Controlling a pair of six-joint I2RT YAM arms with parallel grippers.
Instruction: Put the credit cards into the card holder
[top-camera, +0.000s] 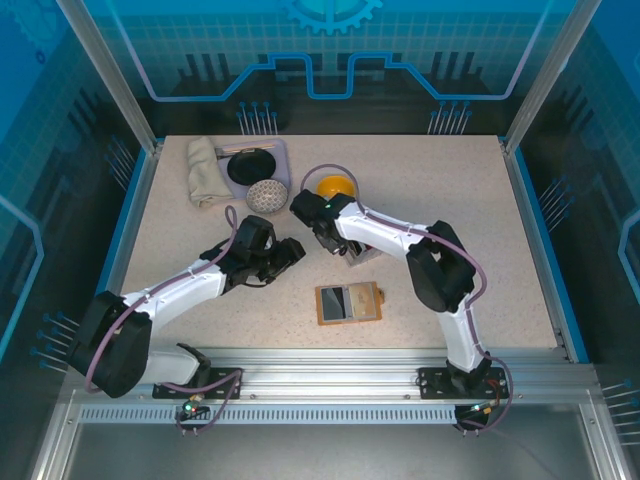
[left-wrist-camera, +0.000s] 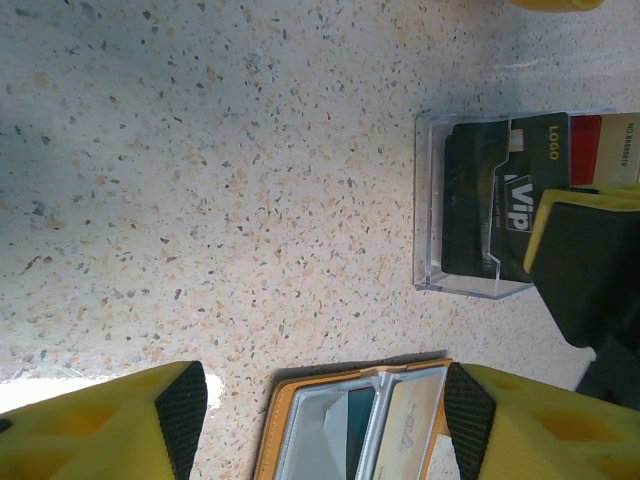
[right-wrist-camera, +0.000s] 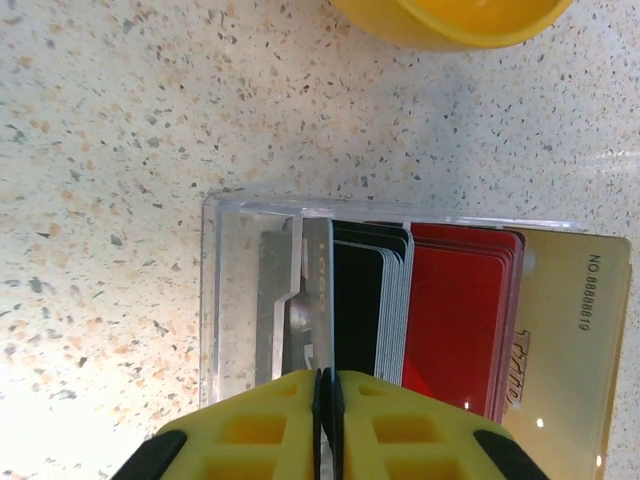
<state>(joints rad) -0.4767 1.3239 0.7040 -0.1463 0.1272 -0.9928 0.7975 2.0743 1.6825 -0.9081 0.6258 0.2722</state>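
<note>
Over the clear card box (right-wrist-camera: 235, 300) I have the right hand (right-wrist-camera: 327, 385) clenched on the top edge of one greyish card (right-wrist-camera: 318, 290), jaws pinched almost together on it. I read that as the lift-out grip: a thin card standing on edge offers only that edge to pinch. The other credit cards (right-wrist-camera: 455, 310), black, red and a gold one, stand packed face to face in the same box. Their long axes run along the box, away from my wrist camera and towards the yellow bowl (right-wrist-camera: 450, 20) beyond it. The held card is parallel to them, so it should come straight up without snagging its neighbours.

On the tabletop (top-camera: 450, 200), nearer the arm bases, the card holder (top-camera: 348, 303) lies open and flat with its pockets facing up. Its long axis runs left to right across my overhead view. The left hand (left-wrist-camera: 325, 400) is released and empty, hovering just beside the holder, probably waiting to steady it when the card goes in.
</note>
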